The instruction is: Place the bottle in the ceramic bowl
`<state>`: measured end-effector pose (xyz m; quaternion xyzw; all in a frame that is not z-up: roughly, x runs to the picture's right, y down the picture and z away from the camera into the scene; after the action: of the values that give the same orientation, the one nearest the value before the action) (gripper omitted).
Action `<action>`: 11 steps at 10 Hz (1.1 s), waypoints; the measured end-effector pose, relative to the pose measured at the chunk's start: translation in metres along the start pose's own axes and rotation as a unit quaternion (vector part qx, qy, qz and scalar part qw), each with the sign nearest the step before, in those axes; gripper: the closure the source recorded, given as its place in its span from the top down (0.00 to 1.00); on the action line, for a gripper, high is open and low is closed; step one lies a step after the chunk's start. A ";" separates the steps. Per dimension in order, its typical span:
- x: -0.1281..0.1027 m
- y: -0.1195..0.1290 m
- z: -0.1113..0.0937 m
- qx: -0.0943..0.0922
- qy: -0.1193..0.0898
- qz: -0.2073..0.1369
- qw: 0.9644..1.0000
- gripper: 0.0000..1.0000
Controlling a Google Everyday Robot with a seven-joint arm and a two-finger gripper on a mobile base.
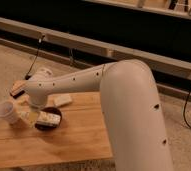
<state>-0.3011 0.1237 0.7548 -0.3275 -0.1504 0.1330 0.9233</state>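
Observation:
The ceramic bowl (pixel 41 125) is small, round and dark, and sits on the left part of the wooden table (pixel 74 135). The bottle (pixel 49 119), slim and white with a dark label, lies tilted inside the bowl, across its rim. My gripper (pixel 32 115) hangs at the end of the white arm (pixel 124 100), just left of and above the bowl, between the bowl and the white cup. The wrist hides part of the bowl's far edge.
A white tapered cup (pixel 6 111) stands at the table's left edge, close to the gripper. A flat white object (pixel 63 100) lies behind the bowl. A dark and orange item (pixel 17 90) lies at the far left corner. The floor lies beyond the table edges.

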 end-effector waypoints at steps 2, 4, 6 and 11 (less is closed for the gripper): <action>-0.007 -0.001 -0.012 0.009 -0.008 0.011 1.000 0.80; -0.026 -0.012 -0.041 0.034 -0.031 0.050 0.998 0.80; -0.039 -0.041 -0.080 0.077 -0.062 0.125 0.987 0.80; -0.002 -0.123 -0.137 0.211 -0.085 0.360 0.905 0.80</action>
<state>-0.2350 -0.0467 0.7326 -0.1438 -0.0688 0.5125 0.8438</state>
